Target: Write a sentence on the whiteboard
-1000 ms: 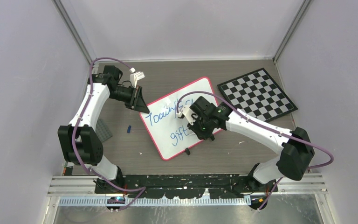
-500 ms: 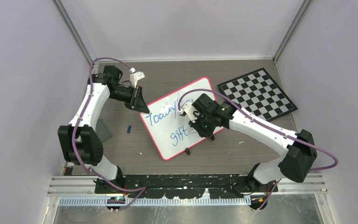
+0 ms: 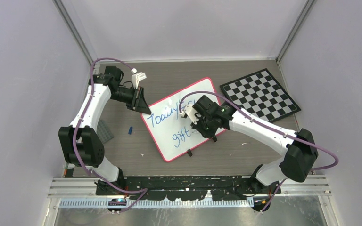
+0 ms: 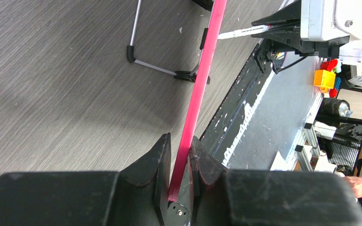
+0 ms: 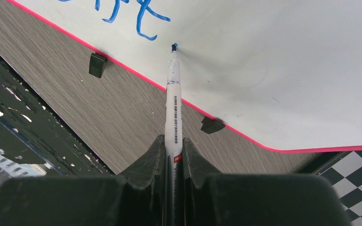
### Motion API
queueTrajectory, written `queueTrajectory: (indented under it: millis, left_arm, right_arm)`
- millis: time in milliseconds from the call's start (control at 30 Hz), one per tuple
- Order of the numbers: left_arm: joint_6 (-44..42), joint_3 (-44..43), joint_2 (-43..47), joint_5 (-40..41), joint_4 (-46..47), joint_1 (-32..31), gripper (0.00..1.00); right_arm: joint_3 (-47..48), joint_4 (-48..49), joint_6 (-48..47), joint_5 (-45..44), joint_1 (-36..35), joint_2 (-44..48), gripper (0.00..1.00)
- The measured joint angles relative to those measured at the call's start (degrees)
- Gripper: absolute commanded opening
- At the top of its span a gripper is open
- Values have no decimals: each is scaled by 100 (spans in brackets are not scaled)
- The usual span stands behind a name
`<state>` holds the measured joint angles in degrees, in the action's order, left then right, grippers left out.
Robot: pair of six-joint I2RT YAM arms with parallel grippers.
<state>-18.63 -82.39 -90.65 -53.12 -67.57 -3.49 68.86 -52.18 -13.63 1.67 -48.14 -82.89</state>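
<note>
The whiteboard [image 3: 195, 94] lies tilted on the table, with blue handwriting in two lines on its left half. My left gripper [image 3: 140, 102] is shut on the board's pink-red frame [image 4: 195, 94] at its upper left edge; the frame runs between the jaws of the gripper [image 4: 180, 150]. My right gripper [image 3: 206, 123] hovers over the board's lower middle, shut on a white marker [image 5: 173, 94]. The marker's blue tip [image 5: 174, 46] touches the white surface [image 5: 273, 70] just right of the last blue letter. Two black clip feet [image 5: 97, 64] [image 5: 212, 125] sit on the near edge.
A black-and-white checkerboard [image 3: 259, 95] lies at the back right, close to the whiteboard's corner. A grey plate [image 3: 104, 132] and a small blue piece [image 3: 130, 129] lie left of the board. A wire stand leg [image 4: 136, 42] shows under the board.
My right gripper shifted slightly right with the marker, then came a little back left. The left gripper and the whiteboard have stayed put.
</note>
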Motion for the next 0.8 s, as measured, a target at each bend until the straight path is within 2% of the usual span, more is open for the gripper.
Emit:
queueTrajectory:
  millis: [333,467,700,800]
  left_arm:
    - [0,0,0,0,0,-4,1]
    - [7,0,0,0,0,-4,18]
    - [87,-262,-44,216,-81,-68,56]
    - [168,-584,-72,245,-170,-63,65]
  right_arm:
    - [-4,-22,-24,-15,0,0,0]
    - [103,-127,-31,22,0,0,0]
    - [553,-282,-13,291,0,243,0]
    - [800,-306,13,352,0,352,0]
